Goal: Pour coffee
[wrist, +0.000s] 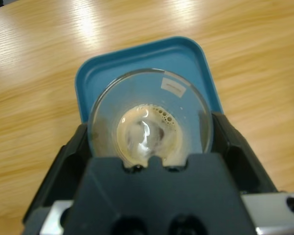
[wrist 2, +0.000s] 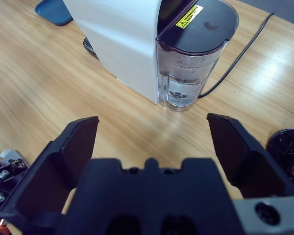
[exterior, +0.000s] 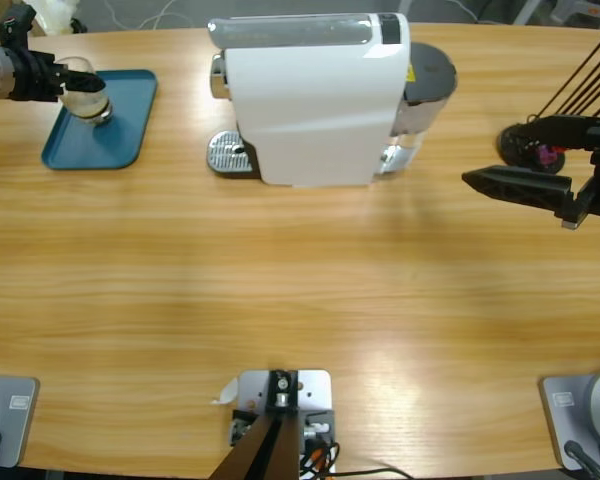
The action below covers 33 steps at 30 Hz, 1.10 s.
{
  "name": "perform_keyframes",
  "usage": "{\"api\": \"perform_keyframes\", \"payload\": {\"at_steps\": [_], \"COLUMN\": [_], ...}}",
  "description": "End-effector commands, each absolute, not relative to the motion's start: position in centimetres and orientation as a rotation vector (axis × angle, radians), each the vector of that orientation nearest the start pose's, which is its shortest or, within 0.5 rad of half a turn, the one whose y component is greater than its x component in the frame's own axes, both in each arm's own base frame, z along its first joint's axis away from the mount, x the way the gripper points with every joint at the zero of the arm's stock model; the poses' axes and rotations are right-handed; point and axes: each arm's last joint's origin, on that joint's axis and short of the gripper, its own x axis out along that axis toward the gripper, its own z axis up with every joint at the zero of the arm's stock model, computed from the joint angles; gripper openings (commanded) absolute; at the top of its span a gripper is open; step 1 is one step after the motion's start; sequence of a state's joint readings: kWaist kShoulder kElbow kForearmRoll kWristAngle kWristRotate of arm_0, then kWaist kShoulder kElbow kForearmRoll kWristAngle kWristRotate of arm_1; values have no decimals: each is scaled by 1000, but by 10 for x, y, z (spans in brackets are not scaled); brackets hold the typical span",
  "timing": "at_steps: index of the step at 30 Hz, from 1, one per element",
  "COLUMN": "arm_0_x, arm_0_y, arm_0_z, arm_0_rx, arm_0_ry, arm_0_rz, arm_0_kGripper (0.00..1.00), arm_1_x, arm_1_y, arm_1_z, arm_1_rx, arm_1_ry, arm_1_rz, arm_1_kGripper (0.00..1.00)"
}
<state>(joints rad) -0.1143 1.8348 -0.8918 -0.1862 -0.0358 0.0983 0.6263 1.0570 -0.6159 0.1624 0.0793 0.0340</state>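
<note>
A small clear glass (wrist: 149, 117) holds a shallow pool of coffee (wrist: 148, 137), dark brown with pale tan foam. My left gripper (exterior: 78, 88) is shut on the glass (exterior: 83, 92) over the blue tray (exterior: 130, 105) at the table's far left; the black jaws press both sides of it in the left wrist view. The white coffee machine (exterior: 315, 100) stands at the back middle. At the table's right edge my right gripper (exterior: 490, 180) stands open with nothing between its jaws, pointing at the machine (wrist 2: 122, 44).
The machine's metal drip grille (exterior: 225, 152) sticks out at its left. Its water tank (wrist 2: 193, 58) with a black lid is at its right, and a cable (wrist 2: 237, 54) runs off behind. A black round holder (exterior: 525, 143) sits at the right edge.
</note>
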Motion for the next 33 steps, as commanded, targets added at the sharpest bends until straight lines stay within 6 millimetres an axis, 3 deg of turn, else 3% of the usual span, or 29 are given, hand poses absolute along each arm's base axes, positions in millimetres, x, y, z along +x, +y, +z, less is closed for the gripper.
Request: {"api": "perform_keyframes", "payload": {"at_steps": [1, 6, 7, 8, 9, 10, 14, 18, 22, 28, 30, 33], "arm_0_x": [375, 374, 374, 373, 372, 370, 359, 329, 276, 183, 154, 123], "arm_0_y": [-36, -37, -37, -37, -37, -37, -37, -33, -30, -40, -45, -48], "arm_0_z": [186, 185, 185, 185, 186, 187, 207, 249, 291, 322, 325, 310], "arm_0_rx": [80, 69, 66, 64, 62, 63, 71, 72, 85, 99, 120, 145], "arm_0_ry": [800, 804, 806, 806, 803, 799, 747, 654, 640, 659, 674, 748], "arm_0_rz": [-117, -127, -128, -126, -127, -130, -125, -115, -102, -228, -294, -404], "arm_0_kGripper": [29, 52, 150, 431, 798, 970, 991, 991, 991, 1000, 1000, 1000], "arm_1_x": [122, 122, 122, 122, 122, 122, 121, 119, 115, 113, 113, 111], "arm_1_y": [92, 92, 92, 92, 91, 91, 91, 89, 86, 84, 84, 82], "arm_1_z": [290, 289, 289, 290, 290, 290, 290, 291, 293, 293, 293, 294], "arm_1_rx": [-138, -139, -139, -140, -141, -141, -142, -140, -135, -137, -137, -136], "arm_1_ry": [645, 648, 648, 646, 646, 645, 644, 631, 610, 593, 590, 579], "arm_1_rz": [669, 669, 669, 668, 667, 667, 664, 663, 661, 647, 645, 640], "arm_1_kGripper": [977, 977, 977, 981, 986, 988, 998, 1000, 1000, 1000, 1000, 1000]}}
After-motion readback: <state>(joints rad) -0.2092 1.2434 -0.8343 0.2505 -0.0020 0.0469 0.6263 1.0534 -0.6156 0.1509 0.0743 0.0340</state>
